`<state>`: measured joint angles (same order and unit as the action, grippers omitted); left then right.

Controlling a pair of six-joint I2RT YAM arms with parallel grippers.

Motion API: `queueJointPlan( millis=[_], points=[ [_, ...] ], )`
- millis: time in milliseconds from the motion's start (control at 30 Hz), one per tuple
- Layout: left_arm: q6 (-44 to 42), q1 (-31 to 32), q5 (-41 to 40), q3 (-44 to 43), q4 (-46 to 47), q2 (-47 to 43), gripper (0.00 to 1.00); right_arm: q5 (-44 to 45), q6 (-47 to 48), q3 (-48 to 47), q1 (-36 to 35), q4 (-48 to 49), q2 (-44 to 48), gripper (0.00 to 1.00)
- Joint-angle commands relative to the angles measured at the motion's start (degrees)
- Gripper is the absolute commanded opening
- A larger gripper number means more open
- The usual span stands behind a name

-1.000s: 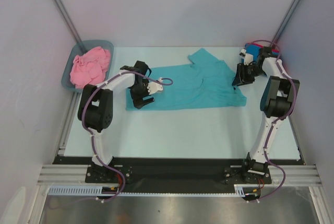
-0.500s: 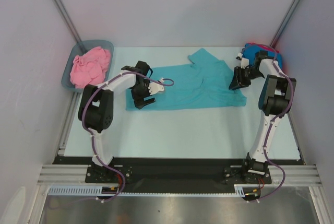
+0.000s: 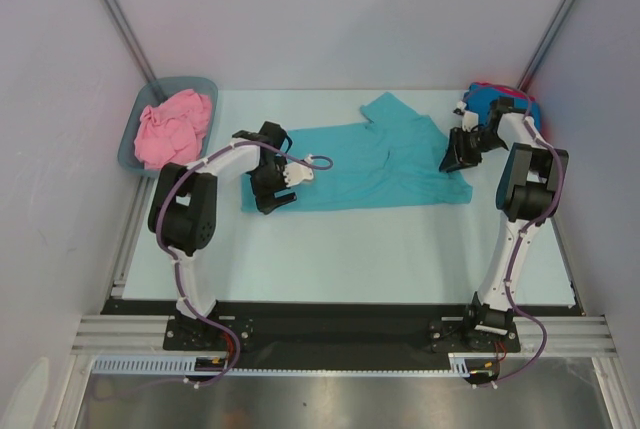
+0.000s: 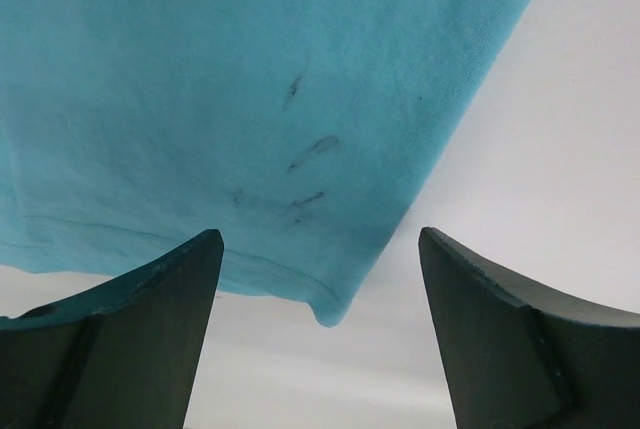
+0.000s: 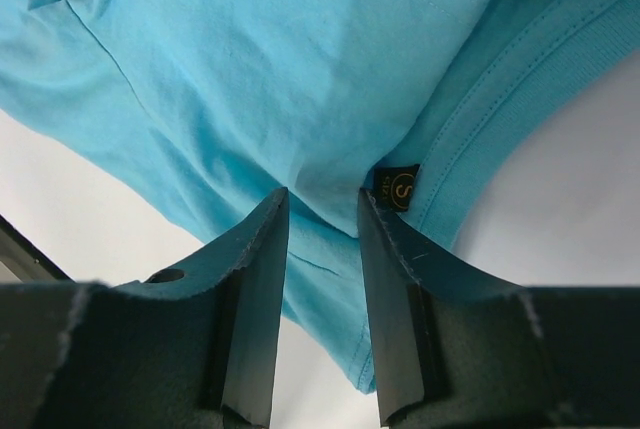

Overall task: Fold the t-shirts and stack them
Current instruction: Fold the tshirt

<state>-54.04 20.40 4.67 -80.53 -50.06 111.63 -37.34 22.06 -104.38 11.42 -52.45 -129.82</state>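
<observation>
A teal t-shirt (image 3: 370,164) lies spread flat across the middle of the table. My left gripper (image 3: 265,199) hovers open over its near left corner. In the left wrist view that hem corner (image 4: 325,309) sits between the wide-apart fingers (image 4: 150,329), untouched by either. My right gripper (image 3: 452,159) is at the shirt's right end, by the collar. In the right wrist view it (image 5: 322,194) is part open around a bunched fold of teal cloth (image 5: 250,49) beside the black size tag (image 5: 398,189). A pink t-shirt (image 3: 172,124) is crumpled in the tub. A bright blue t-shirt (image 3: 490,101) sits at the back right.
The grey-blue tub (image 3: 128,149) stands at the back left corner against the wall. A sliver of red cloth (image 3: 480,85) shows behind the blue t-shirt. White walls close in the table on three sides. Bare table runs between the teal t-shirt and the arm bases.
My right gripper has shifted slightly left and down onto the collar end and narrowed on the cloth. My left gripper has stayed over the shirt's near left corner, still open.
</observation>
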Motion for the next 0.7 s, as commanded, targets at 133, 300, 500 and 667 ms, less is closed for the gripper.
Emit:
queueJointPlan(
  millis=[133,300,500,667],
  points=[
    [-0.5,0.5,0.1,1.1,1.7,-1.0,0.86,0.2,0.0,-2.8,0.8,-0.8,1.6,0.39],
    [-1.0,0.5,-0.6,2.3,1.6,-0.8,0.86,-0.3,-0.3,-3.4,0.9,-0.9,0.4,0.39],
    [-2.1,0.5,-2.6,5.0,1.9,-0.9,0.76,-1.4,-0.5,-5.6,0.9,-1.4,-0.8,0.39],
    [-2.2,0.4,-3.6,5.8,2.3,-1.0,0.56,-1.9,-0.5,-6.5,0.9,-1.7,-1.7,0.39]
  ],
)
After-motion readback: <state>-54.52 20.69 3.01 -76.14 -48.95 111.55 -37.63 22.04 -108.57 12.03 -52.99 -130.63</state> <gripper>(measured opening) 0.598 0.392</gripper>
